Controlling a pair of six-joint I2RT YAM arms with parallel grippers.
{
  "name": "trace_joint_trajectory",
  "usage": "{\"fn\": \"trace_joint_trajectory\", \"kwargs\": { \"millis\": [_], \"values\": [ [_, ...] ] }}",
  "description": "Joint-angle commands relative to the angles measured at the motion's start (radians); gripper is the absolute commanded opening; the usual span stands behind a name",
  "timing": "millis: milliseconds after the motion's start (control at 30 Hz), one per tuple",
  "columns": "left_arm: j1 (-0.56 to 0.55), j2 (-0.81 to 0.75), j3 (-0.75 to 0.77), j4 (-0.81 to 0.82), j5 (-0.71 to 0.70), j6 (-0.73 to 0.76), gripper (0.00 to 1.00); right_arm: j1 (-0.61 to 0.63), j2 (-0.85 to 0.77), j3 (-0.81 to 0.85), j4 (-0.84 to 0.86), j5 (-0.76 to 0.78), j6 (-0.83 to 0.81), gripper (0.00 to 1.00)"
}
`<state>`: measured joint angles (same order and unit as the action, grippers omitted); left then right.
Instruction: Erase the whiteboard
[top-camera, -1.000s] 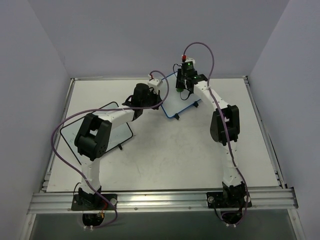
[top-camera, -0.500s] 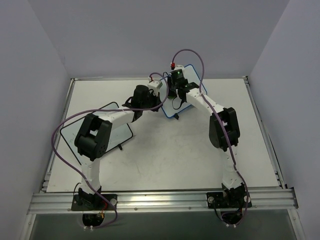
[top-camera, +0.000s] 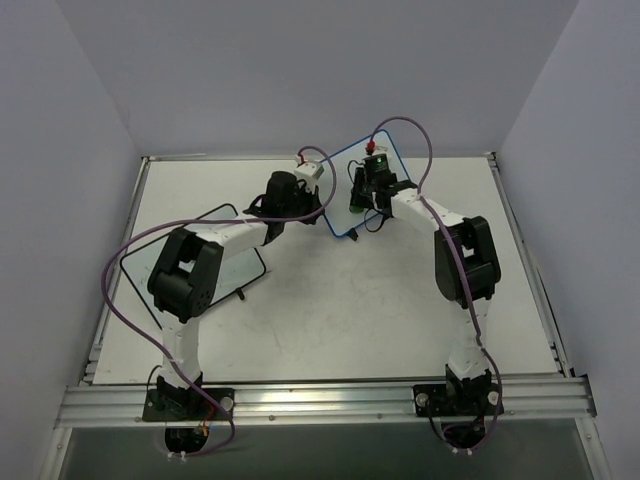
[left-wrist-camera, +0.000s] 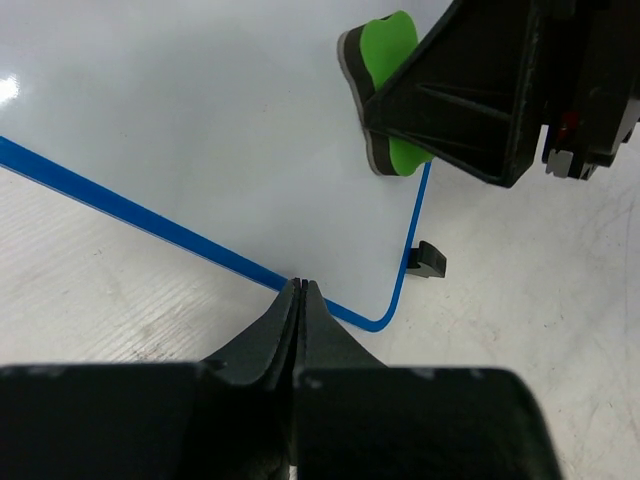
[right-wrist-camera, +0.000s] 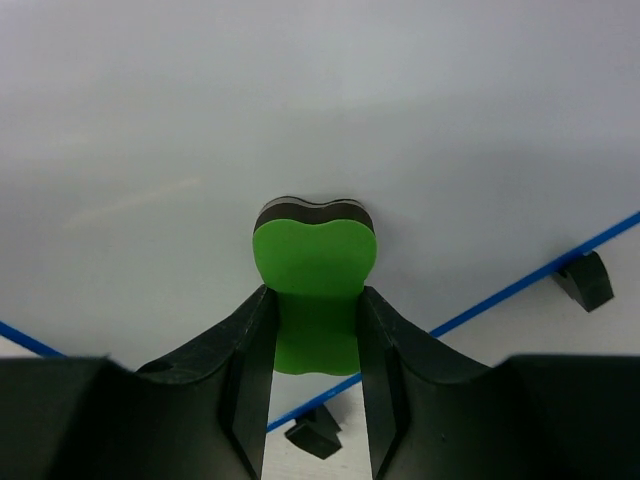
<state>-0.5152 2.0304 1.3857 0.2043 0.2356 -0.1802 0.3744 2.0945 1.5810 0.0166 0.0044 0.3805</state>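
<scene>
The whiteboard (top-camera: 340, 185), blue-framed with small black feet (left-wrist-camera: 430, 260), stands tilted at the far middle of the table. Its white face looks clean in the left wrist view (left-wrist-camera: 200, 120) and in the right wrist view (right-wrist-camera: 300, 100). My left gripper (left-wrist-camera: 300, 287) is shut at the board's blue left edge, and it also shows in the top view (top-camera: 322, 202). My right gripper (right-wrist-camera: 315, 335) is shut on a green eraser (right-wrist-camera: 315, 265) with a dark felt pad. It presses the eraser against the board's face near the lower corner. The eraser (left-wrist-camera: 385, 70) also shows in the left wrist view.
A black-framed whiteboard (top-camera: 235, 270) lies at the left of the table, partly under my left arm. Grey walls enclose the table on three sides. A metal rail (top-camera: 320, 400) runs along the near edge by the arm bases.
My right gripper swept the eraser left across the board, then back right and down toward its near edge. The board's tilt stayed the same. My left gripper stayed at the frame.
</scene>
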Motion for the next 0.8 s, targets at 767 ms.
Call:
{"fn": "trace_joint_trajectory", "kwargs": {
  "millis": [767],
  "values": [
    [0.024,-0.237,0.041,-0.169,-0.078,-0.073,0.02,-0.121,-0.131,-0.184,-0.003,-0.017,0.041,0.00]
  ]
}}
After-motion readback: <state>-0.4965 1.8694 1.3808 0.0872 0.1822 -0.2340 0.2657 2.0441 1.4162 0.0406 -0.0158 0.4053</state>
